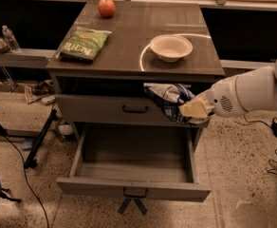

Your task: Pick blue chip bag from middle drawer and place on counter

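The blue chip bag (168,99), dark blue and white foil, hangs in the air in front of the closed upper drawer front, just below the counter's front edge. My gripper (188,110) comes in from the right and is shut on the bag's right lower side. The middle drawer (133,190) is pulled out below, and its grey tray shows nothing in it. The counter (129,37) is the grey-brown top above, with a white ring mark at its right.
On the counter lie a green Kettle bag (84,44) at the left, a red apple (106,7) at the back and a cream bowl (170,47) at the right. The closed drawer (105,109) has a black handle. Cables and a stand leg (39,141) lie on the floor at the left.
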You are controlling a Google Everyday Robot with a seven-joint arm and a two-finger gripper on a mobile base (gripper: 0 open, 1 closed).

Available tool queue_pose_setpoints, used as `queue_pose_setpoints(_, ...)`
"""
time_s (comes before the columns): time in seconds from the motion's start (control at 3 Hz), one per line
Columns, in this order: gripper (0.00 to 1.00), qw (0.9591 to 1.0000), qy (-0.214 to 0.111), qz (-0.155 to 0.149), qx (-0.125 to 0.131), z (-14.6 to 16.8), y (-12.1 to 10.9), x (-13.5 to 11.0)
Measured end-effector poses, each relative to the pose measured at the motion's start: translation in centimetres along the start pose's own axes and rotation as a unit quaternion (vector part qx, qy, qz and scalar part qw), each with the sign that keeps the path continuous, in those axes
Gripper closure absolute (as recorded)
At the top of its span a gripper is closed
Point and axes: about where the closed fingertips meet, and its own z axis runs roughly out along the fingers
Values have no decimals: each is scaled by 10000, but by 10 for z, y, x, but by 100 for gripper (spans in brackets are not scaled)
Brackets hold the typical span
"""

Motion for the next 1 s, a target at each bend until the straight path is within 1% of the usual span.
queue_pose_setpoints(0.33, 100, 9986, -319, -364, 210, 0, -8, -28)
queue_pose_setpoints(0.67, 100, 9958, -570, -651, 292, 3, -17, -52)
queue_pose_setpoints(1.0, 100, 9915, -874, -913, 294, 15, -27, -80)
